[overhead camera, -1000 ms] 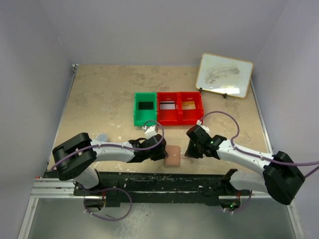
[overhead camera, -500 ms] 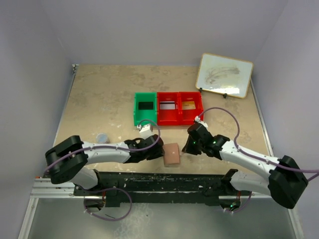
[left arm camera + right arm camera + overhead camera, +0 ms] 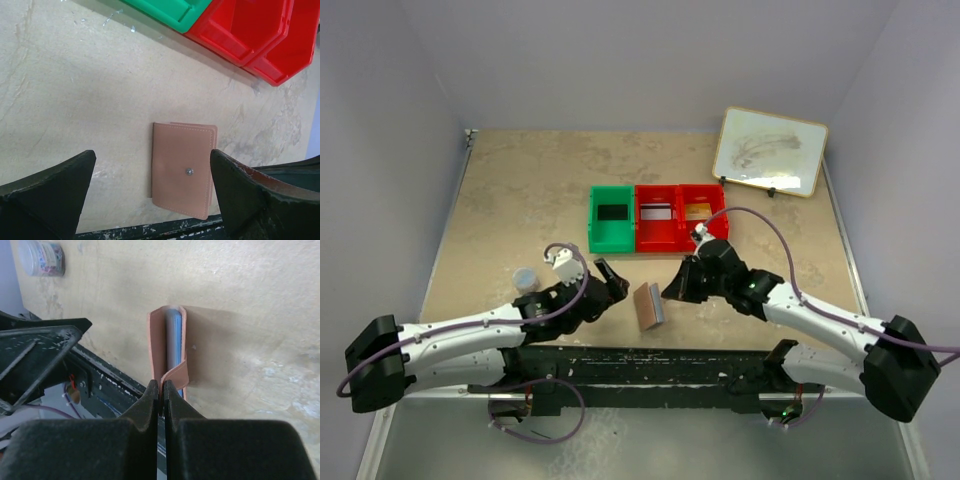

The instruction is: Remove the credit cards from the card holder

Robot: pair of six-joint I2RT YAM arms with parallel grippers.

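Observation:
The tan-pink card holder (image 3: 647, 306) stands tipped up on one edge near the table's front, its snap side (image 3: 184, 170) facing my left wrist camera. My right gripper (image 3: 669, 292) is shut on its closure strap and cover edge (image 3: 174, 375), and the pale blue inside (image 3: 173, 340) shows between the covers. My left gripper (image 3: 612, 281) hangs open a little to the left, apart from the card holder, which shows between its spread fingers (image 3: 50, 195). Credit cards lie in the bins: black (image 3: 611, 213), white-grey (image 3: 656, 212), gold (image 3: 698, 211).
A green bin (image 3: 592, 225) and two red bins (image 3: 680, 243) sit in a row behind the card holder. A framed whiteboard (image 3: 770, 150) leans at the back right. A small clear cup (image 3: 524, 277) stands near the left arm. The black base rail (image 3: 650, 360) runs along the front edge.
The left gripper opened and drew back to the left. The right gripper closed on the card holder's strap and tipped the holder from flat up onto its edge, shifting it slightly left.

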